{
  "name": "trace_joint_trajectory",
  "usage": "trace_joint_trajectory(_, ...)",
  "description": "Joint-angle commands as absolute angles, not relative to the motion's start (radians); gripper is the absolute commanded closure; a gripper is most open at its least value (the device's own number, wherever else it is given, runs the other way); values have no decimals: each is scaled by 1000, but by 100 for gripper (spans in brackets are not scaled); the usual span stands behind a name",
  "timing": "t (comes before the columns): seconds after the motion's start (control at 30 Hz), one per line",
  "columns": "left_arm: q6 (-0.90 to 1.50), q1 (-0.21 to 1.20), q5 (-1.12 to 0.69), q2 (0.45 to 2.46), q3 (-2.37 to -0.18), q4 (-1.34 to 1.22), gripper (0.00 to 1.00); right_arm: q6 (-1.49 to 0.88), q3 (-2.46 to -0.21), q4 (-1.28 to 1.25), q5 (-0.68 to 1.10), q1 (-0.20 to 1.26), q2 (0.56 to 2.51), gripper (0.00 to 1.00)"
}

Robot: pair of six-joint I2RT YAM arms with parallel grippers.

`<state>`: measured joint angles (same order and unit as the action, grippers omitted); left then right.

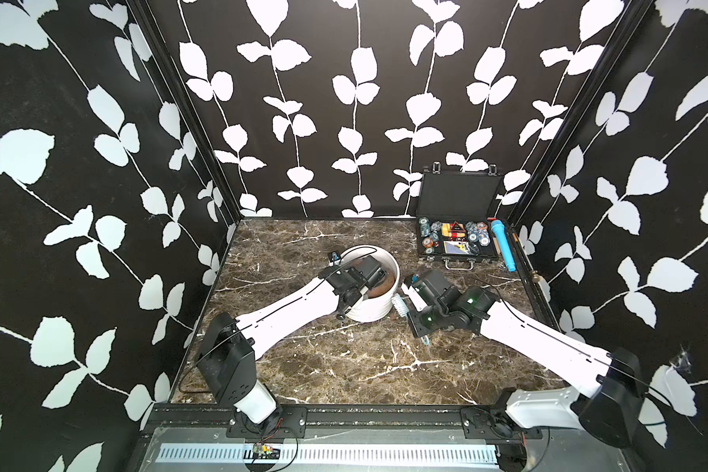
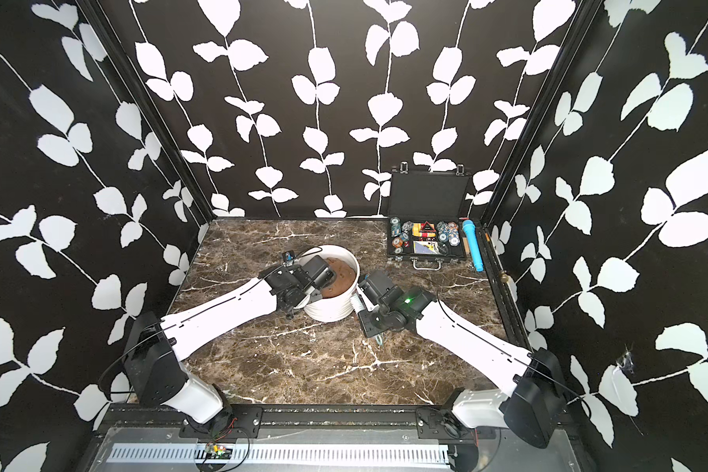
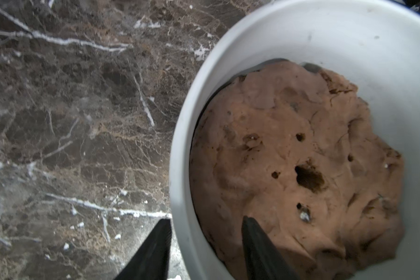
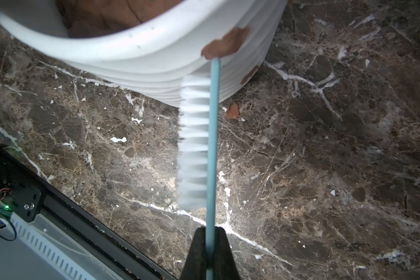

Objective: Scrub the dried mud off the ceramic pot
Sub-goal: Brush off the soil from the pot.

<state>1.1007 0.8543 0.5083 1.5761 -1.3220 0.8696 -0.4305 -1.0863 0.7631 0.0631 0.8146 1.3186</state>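
Reddish dried mud [image 4: 224, 43] on the ribbed white ceramic pot [image 4: 143, 60] is shown by the right wrist view only; right gripper [image 4: 210, 230] clamped on blue bristle brush [image 4: 212, 135], left gripper [image 3: 205, 218] parted.

The brush [image 1: 399, 305] is beside the pot [image 1: 368, 311], the case [image 1: 458, 200] behind.

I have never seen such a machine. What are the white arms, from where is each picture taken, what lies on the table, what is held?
Two robot arms, each ending in a pincer. Two pictures look down on the whole scene; two come from cameras on the wrists. On the marble table stand a white ceramic pot with a brown lump inside and an open case of chips. The right pincer is shut on a blue brush with white bristles, its tip at a smear of dried mud on the pot's outer wall. The left pincer is open astride the pot's rim, one finger inside, one outside.
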Motion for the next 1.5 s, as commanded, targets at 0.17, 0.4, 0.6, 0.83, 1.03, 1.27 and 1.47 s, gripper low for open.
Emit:
trace_joint_trajectory(0.17, 1009, 838, 478, 1569, -1253, 874, 75, -426, -1122, 700, 14, 758, 1377, 100)
trace_joint_trajectory(0.4, 956, 822, 495, 1574, -1268, 878, 85, -385, -1155, 685, 4, 688, 1428, 100)
trace_joint_trajectory(0.6, 939, 816, 489, 1590, -1276, 873, 89, -330, -1169, 692, 0, 610, 1479, 100)
trace_joint_trajectory(0.83, 946, 815, 502, 1604, -1287, 882, 95, -285, -1075, 808, -47, 595, 1421, 100)
trace_joint_trajectory(1.03, 951, 816, 496, 1612, -1289, 877, 100, -324, -1048, 798, 82, 611, 1312, 100)
trace_joint_trajectory(1.27, 962, 815, 495, 1607, -1296, 876, 100, -480, -984, 736, 124, 742, 1289, 100)
trace_joint_trajectory(1.47, 967, 815, 482, 1607, -1299, 867, 100, -674, -895, 600, 93, 812, 1292, 100)
